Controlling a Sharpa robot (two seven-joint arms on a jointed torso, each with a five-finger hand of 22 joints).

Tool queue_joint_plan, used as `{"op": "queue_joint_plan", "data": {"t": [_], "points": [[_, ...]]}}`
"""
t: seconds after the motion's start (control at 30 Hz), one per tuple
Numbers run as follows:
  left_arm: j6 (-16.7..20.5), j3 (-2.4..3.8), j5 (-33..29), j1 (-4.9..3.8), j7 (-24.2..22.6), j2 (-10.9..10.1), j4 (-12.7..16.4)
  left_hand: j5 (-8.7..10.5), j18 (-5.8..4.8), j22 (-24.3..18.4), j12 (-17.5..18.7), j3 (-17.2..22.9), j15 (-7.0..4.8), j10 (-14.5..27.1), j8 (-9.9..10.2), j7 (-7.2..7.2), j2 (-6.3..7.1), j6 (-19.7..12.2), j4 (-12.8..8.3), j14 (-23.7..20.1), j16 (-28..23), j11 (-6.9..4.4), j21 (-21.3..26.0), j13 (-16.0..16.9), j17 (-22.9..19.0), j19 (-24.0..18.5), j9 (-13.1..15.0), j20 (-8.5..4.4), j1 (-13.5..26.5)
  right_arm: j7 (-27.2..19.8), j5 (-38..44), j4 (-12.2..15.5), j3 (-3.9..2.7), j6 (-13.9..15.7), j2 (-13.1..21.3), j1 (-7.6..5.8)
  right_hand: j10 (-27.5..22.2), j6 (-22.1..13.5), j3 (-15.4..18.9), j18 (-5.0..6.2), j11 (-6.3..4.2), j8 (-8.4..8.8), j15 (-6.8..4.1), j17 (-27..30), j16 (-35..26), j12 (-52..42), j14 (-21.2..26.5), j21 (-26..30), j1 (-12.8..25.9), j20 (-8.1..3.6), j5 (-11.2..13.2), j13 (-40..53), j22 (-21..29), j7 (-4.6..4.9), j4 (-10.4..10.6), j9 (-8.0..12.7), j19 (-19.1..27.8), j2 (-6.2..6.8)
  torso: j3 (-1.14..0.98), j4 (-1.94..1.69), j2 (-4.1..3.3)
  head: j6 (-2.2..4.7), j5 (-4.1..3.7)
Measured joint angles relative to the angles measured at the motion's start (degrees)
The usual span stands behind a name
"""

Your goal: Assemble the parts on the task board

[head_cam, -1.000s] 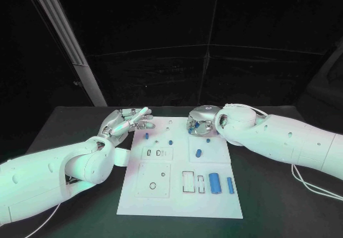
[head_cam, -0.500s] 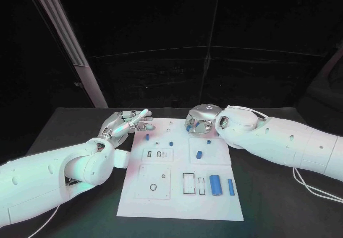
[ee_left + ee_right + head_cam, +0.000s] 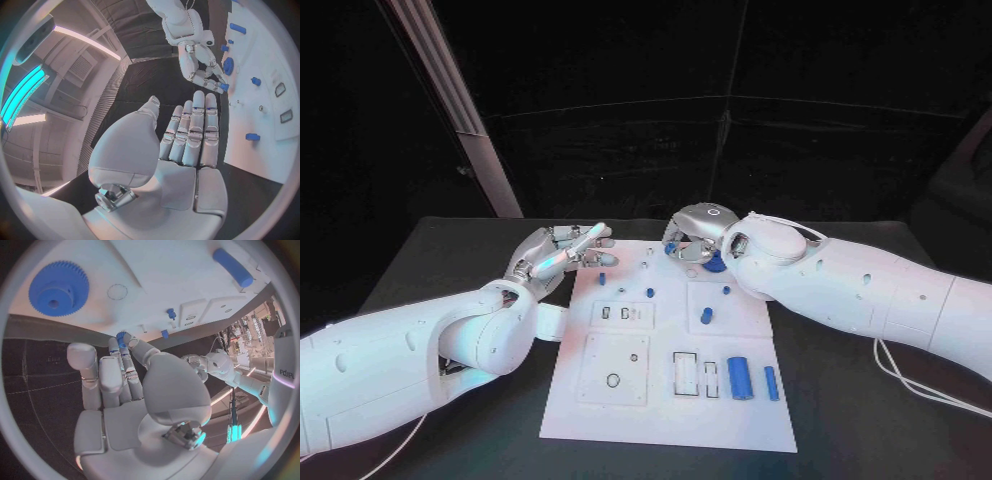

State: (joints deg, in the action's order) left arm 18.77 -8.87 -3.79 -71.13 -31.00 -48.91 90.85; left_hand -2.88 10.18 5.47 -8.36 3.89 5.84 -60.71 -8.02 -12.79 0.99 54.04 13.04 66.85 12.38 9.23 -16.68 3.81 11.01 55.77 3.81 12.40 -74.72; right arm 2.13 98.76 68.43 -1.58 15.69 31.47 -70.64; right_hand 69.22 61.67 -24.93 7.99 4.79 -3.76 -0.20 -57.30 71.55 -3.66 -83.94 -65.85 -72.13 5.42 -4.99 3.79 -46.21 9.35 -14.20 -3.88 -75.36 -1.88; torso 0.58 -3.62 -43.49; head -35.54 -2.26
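The white task board (image 3: 661,405) lies in the middle of the table. My right hand (image 3: 691,238) hovers over its far edge and pinches a small blue gear (image 3: 122,336) between thumb and fingertip; the same gear (image 3: 223,86) shows at those fingertips in the left wrist view. A large blue gear (image 3: 714,265) lies flat on the board just below that hand. My left hand (image 3: 560,250) hangs at the board's far left corner, fingers straight and apart, holding nothing. A thick blue cylinder (image 3: 740,378) and a thin blue rod (image 3: 770,382) lie near the board's right front.
Small blue pegs (image 3: 707,315) (image 3: 649,293) (image 3: 602,279) stand in the board's far half. Rectangular slots (image 3: 684,370) and an oval hole (image 3: 613,380) open in the near half. Black table (image 3: 877,420) surrounds the board. A slanted pale pole (image 3: 452,100) rises behind the left arm.
My right hand has moved left along the board's far edge, uncovering the large blue gear. The left hand has barely moved. The camera has shifted slightly.
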Motion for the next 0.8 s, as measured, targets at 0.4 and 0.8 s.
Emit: {"op": "queue_joint_plan", "data": {"t": [0.4, 0.8], "points": [[-0.16, 0.01, 0.0, -0.54, 0.16, 0.33, 0.08, 0.0, 0.0, -0.06, 0.0, 0.0, 0.0, 0.2, 0.0, 0.0, 0.0, 0.0, 0.0, 0.0, -0.24, 0.2, 0.0, 0.01, -0.01, -0.01, 0.0, -0.01, 0.0, 0.37, -0.7, -4.55, 0.0, 0.56, -4.28, -0.41, 0.0, -0.01, -0.4, 0.0, 0.0, 0.0, 0.0, 0.0, 0.22, -0.01, 0.0, -0.26, 0.29, 0.0, 0.35, -0.06, -0.21, 0.0, 0.39, 0.01, 0.0, 0.29, 0.08, 0.0, -0.24, -0.01, 0.35], [-0.26, 0.02, 0.01, -0.82, 0.26, 0.54, 0.08, 0.0, -0.01, -0.06, 0.0, 0.0, 0.0, 0.2, 0.0, 0.0, 0.0, 0.0, 0.0, 0.0, -0.24, 0.2, 0.0, 0.01, -0.01, -0.01, 0.0, -0.01, 0.0, 0.33, -1.01, -6.48, 0.0, 0.36, -6.2, -0.47, -0.01, -0.03, -0.64, 0.01, 0.01, 0.17, 0.0, 0.0, 0.22, -0.01, 0.0, -0.26, 0.29, 0.0, 0.58, -0.06, -0.25, 0.0, 0.64, 0.11, 0.0, 0.29, 0.11, -0.02, -0.38, -0.26, 0.49]]}}
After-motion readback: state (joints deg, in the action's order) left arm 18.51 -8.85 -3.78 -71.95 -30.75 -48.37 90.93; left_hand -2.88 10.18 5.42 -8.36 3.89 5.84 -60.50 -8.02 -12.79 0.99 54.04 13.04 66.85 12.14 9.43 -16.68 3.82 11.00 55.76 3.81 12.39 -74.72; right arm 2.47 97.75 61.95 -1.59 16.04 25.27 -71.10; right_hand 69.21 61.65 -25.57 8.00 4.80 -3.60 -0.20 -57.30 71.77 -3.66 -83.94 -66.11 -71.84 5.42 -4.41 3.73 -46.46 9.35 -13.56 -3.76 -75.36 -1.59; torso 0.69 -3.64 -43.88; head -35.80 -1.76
